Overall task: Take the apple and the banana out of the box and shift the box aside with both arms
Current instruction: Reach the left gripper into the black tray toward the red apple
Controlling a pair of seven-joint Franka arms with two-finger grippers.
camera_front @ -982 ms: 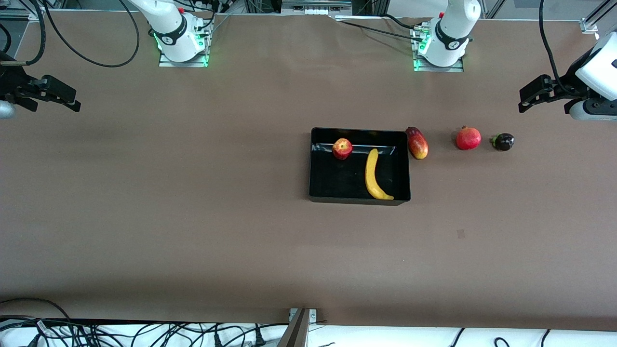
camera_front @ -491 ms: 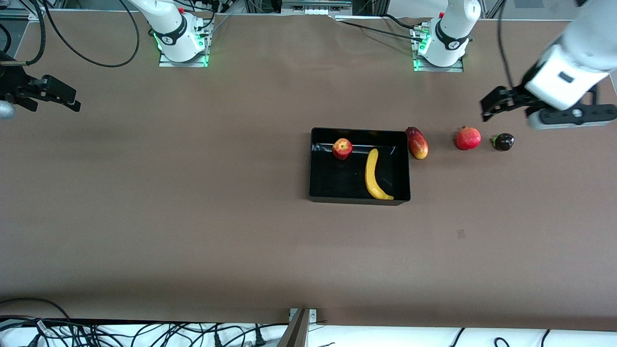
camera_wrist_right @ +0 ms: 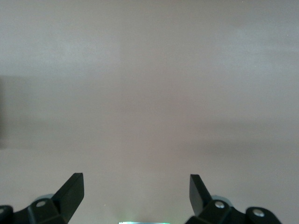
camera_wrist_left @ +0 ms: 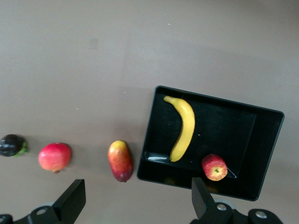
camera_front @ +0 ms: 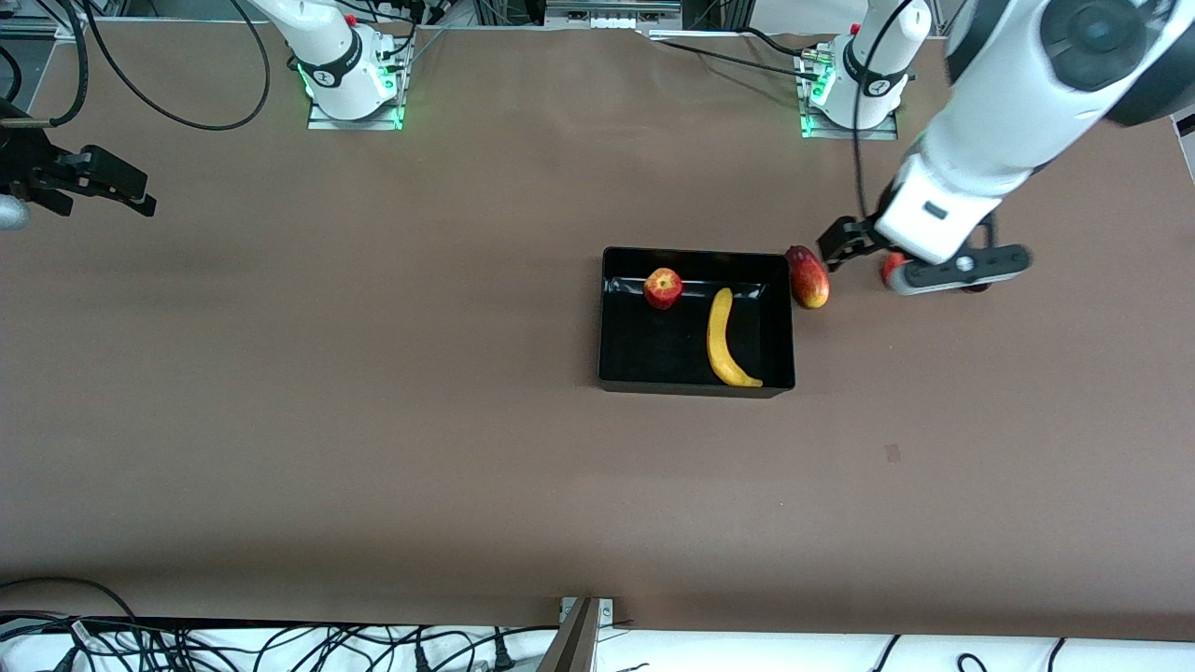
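Front view: one black box [camera_front: 695, 322] sits on the brown table [camera_front: 373, 392] toward the left arm's end, and it holds two fruits. One apple [camera_front: 663, 287] lies by the wall farther from the camera. One banana [camera_front: 722, 341] runs from mid-box to the corner nearer the camera, its tip against that wall.

Three more fruits lie in a row on the table outside the box. One mango [camera_front: 808, 277] is just beside the box wall. One pomegranate [camera_front: 892, 269] is mostly covered by the left arm in this view, only a red edge showing. The left wrist view shows all three: mango [camera_wrist_left: 120, 160], pomegranate [camera_wrist_left: 54, 157], and one dark purple fruit [camera_wrist_left: 11, 145] at the end of the row, apart from each other.

The left gripper [camera_front: 840, 250] hangs in the air over the table between mango and pomegranate, its fingers [camera_wrist_left: 72, 203] spread wide with nothing between them.

The right gripper [camera_front: 107, 182] waits over bare table at the right arm's end, well apart from everything; its fingers [camera_wrist_right: 70, 193] are also spread wide and hold nothing.
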